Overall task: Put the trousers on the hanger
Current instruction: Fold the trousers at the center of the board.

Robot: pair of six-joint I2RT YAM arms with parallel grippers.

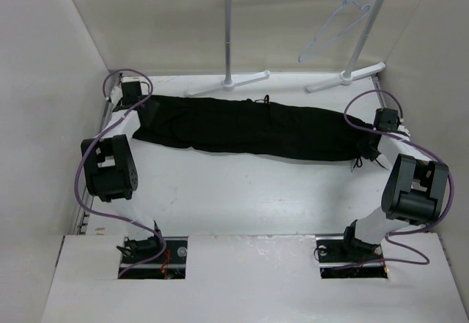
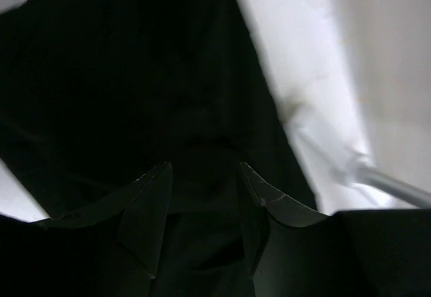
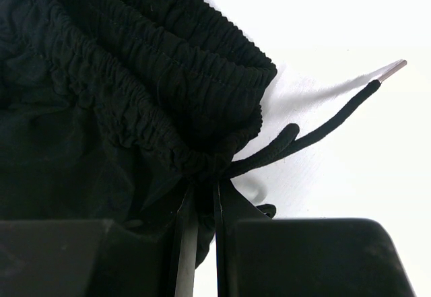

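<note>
The trousers (image 1: 249,127) lie stretched across the table (image 1: 242,191). The left gripper (image 2: 204,169) hovers over the leg end with its jaws apart, and the right gripper (image 3: 205,189) pinches the waistband by the drawstring (image 3: 323,125). The hanger (image 1: 335,37) hangs on the rack (image 1: 229,30) behind.

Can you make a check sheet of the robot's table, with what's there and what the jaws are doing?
Surface: white table.
Job's things: black trousers stretched flat across the table; hanger hanging on the rail, back right.
Clutter: nothing seen.
Grippers: left gripper jaws apart over the trousers; right gripper jaws pinching the waistband beside the drawstring.
Cables: purple cables looping off both arms.
Surroundings: white rack behind; pale walls.
</note>
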